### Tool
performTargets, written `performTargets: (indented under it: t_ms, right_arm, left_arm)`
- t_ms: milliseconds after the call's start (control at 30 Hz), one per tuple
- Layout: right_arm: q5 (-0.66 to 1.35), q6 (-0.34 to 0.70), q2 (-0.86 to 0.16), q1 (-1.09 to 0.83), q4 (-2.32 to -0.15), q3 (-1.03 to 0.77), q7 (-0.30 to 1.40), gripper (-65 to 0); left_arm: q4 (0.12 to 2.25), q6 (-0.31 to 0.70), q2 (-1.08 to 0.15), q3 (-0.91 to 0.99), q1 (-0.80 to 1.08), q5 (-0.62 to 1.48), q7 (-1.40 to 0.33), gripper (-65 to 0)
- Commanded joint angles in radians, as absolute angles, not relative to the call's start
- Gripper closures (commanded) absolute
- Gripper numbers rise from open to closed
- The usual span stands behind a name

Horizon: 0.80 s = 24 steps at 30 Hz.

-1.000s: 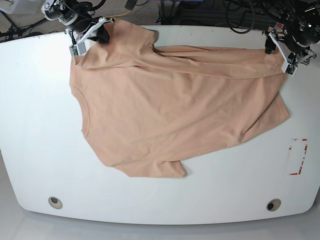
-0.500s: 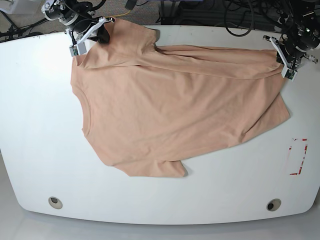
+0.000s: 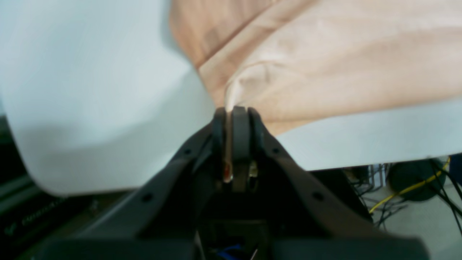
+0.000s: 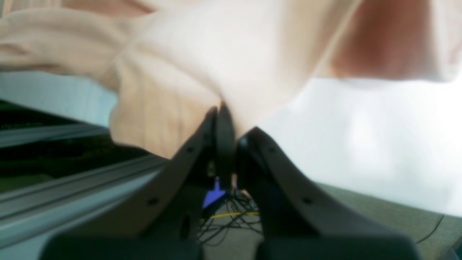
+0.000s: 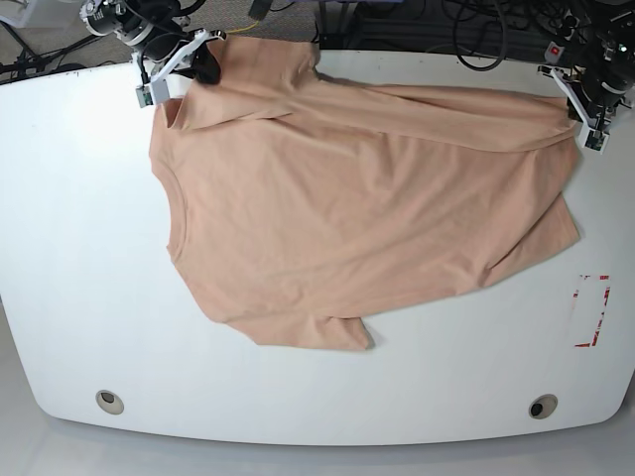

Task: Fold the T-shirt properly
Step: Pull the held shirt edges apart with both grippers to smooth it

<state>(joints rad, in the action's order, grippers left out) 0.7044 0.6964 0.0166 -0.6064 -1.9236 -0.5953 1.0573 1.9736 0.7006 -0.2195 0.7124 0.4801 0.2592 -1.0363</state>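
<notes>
Pinching opposite far corners of the T-shirt (image 5: 357, 208), the left fingers (image 3: 234, 112) and right fingers (image 4: 222, 108) held its top edge taut over the tabletop (image 5: 69, 248), probably for spreading before folding.

The T-shirt (image 5: 357, 208) is a plain peach-tan with no print, lying on a glossy white table (image 5: 79, 248) that bears a red-and-white striped mark (image 5: 591, 310) near its right edge.

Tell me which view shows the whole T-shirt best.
Base view: the entire T-shirt is spread on the white table, outline visible. The left wrist view shows only a pinched edge; the right wrist view only blurred bunched cloth.
</notes>
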Motion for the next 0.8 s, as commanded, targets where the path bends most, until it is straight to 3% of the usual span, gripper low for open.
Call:
performTargets:
  t_ms: [0, 367, 767]
  right_arm:
    - [0.745, 0.698, -0.002, -0.616, -1.945, -0.602, 1.038, 0.0]
    - [0.943, 0.698, -0.082, -0.716, -1.948, -0.601, 1.038, 0.0]
    - [0.981, 0.698, -0.142, -0.762, -1.952, -0.602, 1.038, 0.0]
  left_arm:
    - [1.991, 0.698, -0.234, 0.742, 0.460, 0.260, -1.027, 0.0]
    - [1.992, 0.698, -0.242, 0.762, 0.449, 0.260, -1.030, 0.0]
    - [1.989, 0.698, -0.283, 0.734, 0.634, 0.252, -1.029, 0.0]
